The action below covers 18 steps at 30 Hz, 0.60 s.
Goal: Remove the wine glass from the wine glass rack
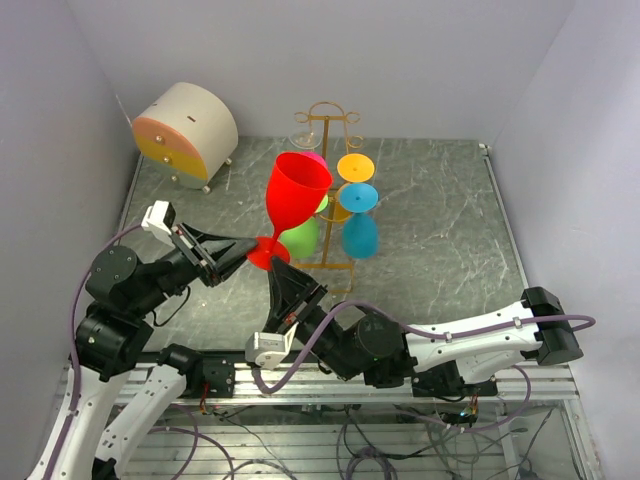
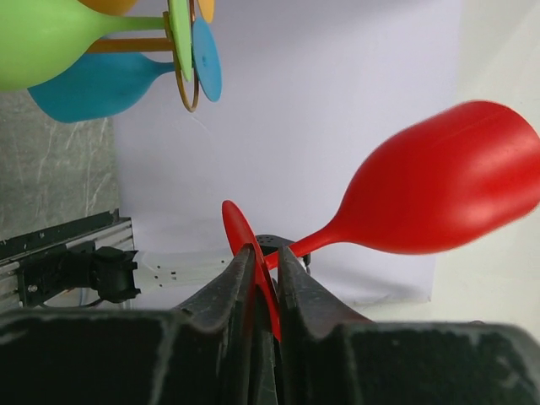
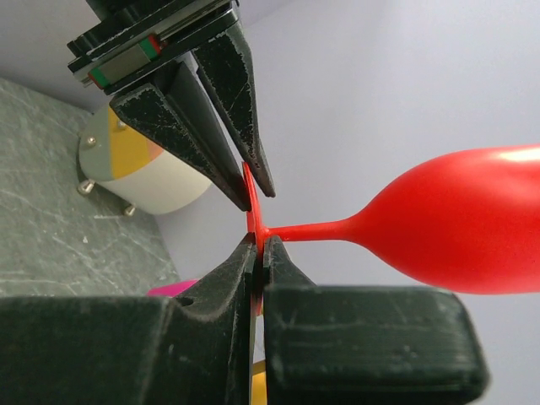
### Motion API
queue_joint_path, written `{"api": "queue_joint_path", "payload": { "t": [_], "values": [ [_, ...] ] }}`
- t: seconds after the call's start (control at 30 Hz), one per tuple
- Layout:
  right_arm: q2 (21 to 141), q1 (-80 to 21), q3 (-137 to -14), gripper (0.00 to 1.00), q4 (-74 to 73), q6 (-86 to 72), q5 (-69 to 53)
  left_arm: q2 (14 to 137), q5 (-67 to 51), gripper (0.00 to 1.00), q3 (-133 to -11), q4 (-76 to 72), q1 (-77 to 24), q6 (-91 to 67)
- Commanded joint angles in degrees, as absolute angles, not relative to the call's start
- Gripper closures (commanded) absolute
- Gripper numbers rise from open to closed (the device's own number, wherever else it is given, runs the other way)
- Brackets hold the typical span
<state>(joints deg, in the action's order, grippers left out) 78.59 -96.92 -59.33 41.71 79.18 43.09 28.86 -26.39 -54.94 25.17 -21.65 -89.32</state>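
Note:
The red wine glass (image 1: 297, 190) is off the wine glass rack (image 1: 324, 135) and held in the air in front of it, bowl up and tilted. My left gripper (image 1: 250, 250) comes in from the left and is closing on the edge of its round foot. My right gripper (image 1: 278, 268) is shut on the same foot from below. In the left wrist view the foot stands edge-on in the left gripper (image 2: 264, 253), with the bowl (image 2: 439, 186) to the right. In the right wrist view the right gripper (image 3: 259, 243) clamps the foot, with the left gripper's fingers (image 3: 240, 126) above and the bowl (image 3: 472, 224) to the right.
On the golden wire rack hang a green glass (image 1: 300, 238), a blue glass (image 1: 360, 235) and a yellow foot disc (image 1: 355, 167); a pink glass (image 1: 316, 158) shows behind the red bowl. A round cream drawer box (image 1: 185, 132) stands at the back left. Grey walls enclose the marble tabletop (image 1: 440, 230).

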Motion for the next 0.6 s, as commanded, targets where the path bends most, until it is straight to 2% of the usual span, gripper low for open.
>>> {"api": "queue_joint_path", "payload": {
  "t": [0.0, 0.17, 0.2, 0.27, 0.37, 0.57],
  "values": [
    [78.49, -105.03, -58.63, 1.0, 42.43, 77.55, 42.1, 29.17, -30.33, 0.79, -53.33, 20.63, -22.06, -90.61],
    [77.33, -105.08, -58.16, 1.0, 42.09, 76.17, 43.55, 28.55, -30.74, 0.93, -51.48, 17.82, -22.06, -90.62],
    [76.89, -105.07, -57.99, 0.97, 41.96, 75.59, 44.51, 28.21, -30.54, 0.93, -50.85, 16.98, -22.06, -90.8],
    [75.8, -105.12, -57.73, 0.83, 41.91, 74.15, 46.53, 27.23, -29.54, 0.93, -49.25, 15.22, -22.06, -91.12],
    [73.22, -105.49, -54.74, 0.68, 41.98, 71.79, 50.46, 25.58, -27.62, 0.93, -46.43, 12.46, -22.04, -91.16],
    [66.85, -107.06, -53.82, 0.61, 30.3, 60.74, 60.62, 23.26, -25.22, 0.93, -40.3, 6.7, -22.06, -91.13]
  ]
}}
